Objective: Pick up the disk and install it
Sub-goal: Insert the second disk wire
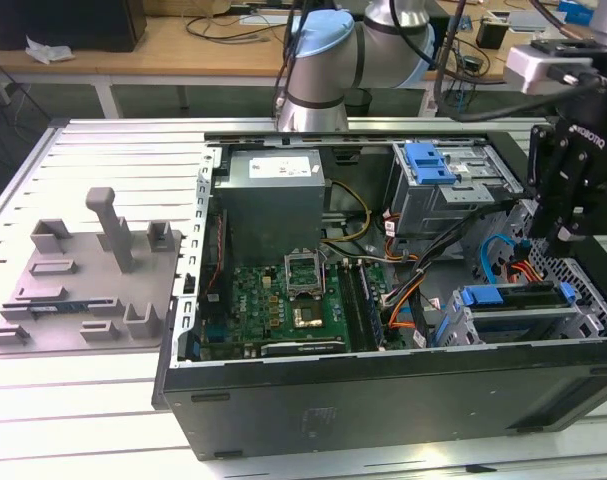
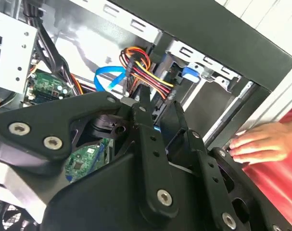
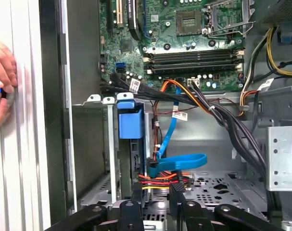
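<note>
The disk (image 1: 523, 297) sits edge-up in the metal drive cage (image 1: 513, 322) at the exterior view's right, inside the open computer case. Its blue carrier tab (image 3: 130, 122) tops the slot in the first wrist view. My gripper (image 1: 563, 238) hangs just above the cage's far end, over the red, yellow and blue cables. Both wrist views show its black fingers (image 3: 136, 204) spread apart with nothing between them. The gripper (image 3: 157, 192) is open and clear of the disk; in the second wrist view it (image 2: 161, 109) points down at the cables.
A person's hand (image 3: 1, 82) rests outside the case wall, also visible as a hand (image 2: 261, 144) by a red sleeve. A grey holder with posts (image 1: 83, 280) lies at the exterior view's left. A second cage with a blue latch (image 1: 428, 160) stands behind. Cable bundles (image 3: 222, 120) cross the case.
</note>
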### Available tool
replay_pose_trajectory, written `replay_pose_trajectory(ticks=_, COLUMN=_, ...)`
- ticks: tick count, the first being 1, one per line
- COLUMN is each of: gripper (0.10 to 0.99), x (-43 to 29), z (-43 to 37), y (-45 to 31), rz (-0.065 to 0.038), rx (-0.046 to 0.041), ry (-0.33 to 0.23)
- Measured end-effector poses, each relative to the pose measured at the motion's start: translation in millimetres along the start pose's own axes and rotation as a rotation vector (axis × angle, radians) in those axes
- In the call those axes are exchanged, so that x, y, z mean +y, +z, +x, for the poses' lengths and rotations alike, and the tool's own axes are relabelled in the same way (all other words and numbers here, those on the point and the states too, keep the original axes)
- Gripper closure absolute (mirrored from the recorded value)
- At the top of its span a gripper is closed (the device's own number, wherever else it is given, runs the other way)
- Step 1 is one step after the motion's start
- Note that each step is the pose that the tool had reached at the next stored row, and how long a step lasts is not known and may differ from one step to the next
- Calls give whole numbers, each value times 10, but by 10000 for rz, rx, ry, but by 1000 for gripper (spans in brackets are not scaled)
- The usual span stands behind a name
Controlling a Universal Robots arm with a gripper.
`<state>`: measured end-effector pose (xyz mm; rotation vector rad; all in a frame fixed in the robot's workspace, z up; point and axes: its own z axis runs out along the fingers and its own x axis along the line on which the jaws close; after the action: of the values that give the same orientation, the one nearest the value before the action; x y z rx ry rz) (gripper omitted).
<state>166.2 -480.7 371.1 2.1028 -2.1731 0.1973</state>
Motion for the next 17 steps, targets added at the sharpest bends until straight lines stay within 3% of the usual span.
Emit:
replay_pose_trajectory(ticks=3, gripper=725, x=13, z=-144, y=-26, rz=-16, rx=512, ry=-40)
replay_pose_trajectory(ticks=4, gripper=725, x=32, z=-162, y=-28, rz=-17, rx=611, ry=-59)
replay_pose_trajectory(ticks=6, gripper=725, x=56, z=-164, y=-29, rz=-20, rx=674, ry=-67)
replay_pose_trajectory(ticks=12, gripper=725, x=97, z=-161, y=-28, rz=-37, rx=721, ry=-73)
replay_pose_trajectory(ticks=15, gripper=725, x=103, z=-160, y=-29, rz=-89, rx=845, ry=-81)
replay_pose_trajectory(ticks=17, gripper=725, x=104, z=-160, y=-29, rz=-150, rx=982, ry=-98)
